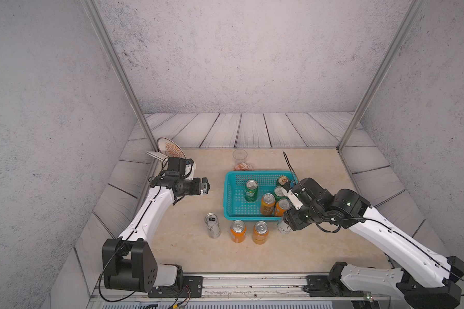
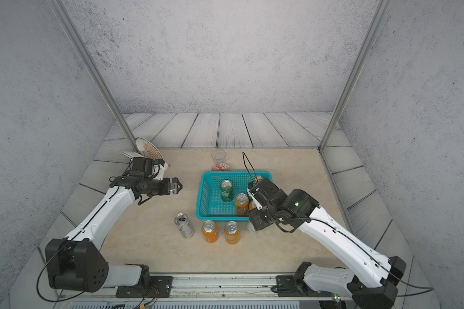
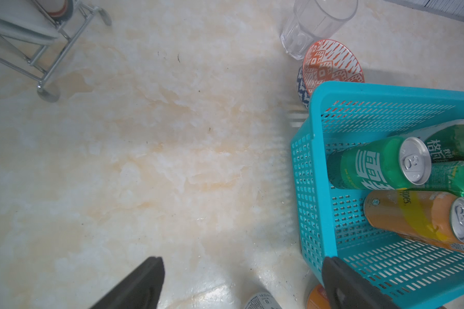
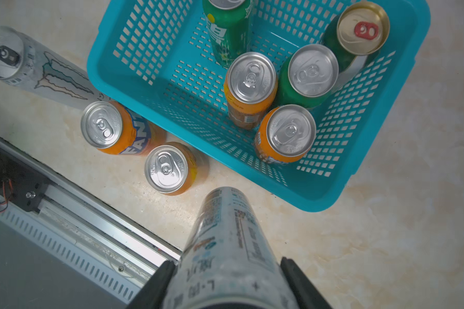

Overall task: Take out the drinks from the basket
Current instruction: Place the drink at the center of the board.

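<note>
Five aluminium cans (image 4: 251, 77) are stood in the perforated teal plastic basket (image 4: 314, 200); a tall silver-white can (image 4: 225, 227) is pinched by the downturned right gripper (image 4: 227, 262) just outside its near corner; the left gripper (image 3: 243, 260) is held alongside, jaws spread.

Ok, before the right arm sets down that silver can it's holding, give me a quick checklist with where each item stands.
Right gripper shut on the silver can: ok.
Silver can outside the basket: ok.
Its base down on the table: not ok.
Apart from the nearest orange can: ok.
Left gripper open, off to the side: ok.
Basket emptied: not ok, five cans inside.
</note>
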Robot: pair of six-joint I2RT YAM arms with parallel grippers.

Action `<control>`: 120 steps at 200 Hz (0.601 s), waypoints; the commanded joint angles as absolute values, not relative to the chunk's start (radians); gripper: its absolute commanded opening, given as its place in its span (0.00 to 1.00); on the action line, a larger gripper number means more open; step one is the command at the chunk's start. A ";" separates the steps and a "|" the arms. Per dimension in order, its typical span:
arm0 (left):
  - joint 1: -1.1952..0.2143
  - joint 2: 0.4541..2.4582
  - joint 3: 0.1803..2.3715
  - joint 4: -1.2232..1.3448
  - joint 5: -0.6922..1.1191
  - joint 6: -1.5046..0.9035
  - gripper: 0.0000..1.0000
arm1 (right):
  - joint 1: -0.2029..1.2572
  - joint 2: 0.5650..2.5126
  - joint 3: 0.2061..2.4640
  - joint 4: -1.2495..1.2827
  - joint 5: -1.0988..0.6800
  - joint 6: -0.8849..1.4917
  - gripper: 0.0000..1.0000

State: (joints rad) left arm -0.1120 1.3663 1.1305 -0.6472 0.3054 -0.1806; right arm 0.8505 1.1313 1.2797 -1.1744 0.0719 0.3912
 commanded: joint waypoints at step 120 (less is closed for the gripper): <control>-0.100 1.376 1.150 -0.660 0.316 -0.163 0.99 | 0.857 1.179 1.059 -0.900 0.133 0.445 0.50</control>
State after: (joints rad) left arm -0.1112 1.3701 1.1305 -0.6472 0.3111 -0.1802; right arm 0.8528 1.1679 1.0733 -0.9852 0.1074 0.4221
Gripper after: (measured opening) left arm 0.987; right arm 0.608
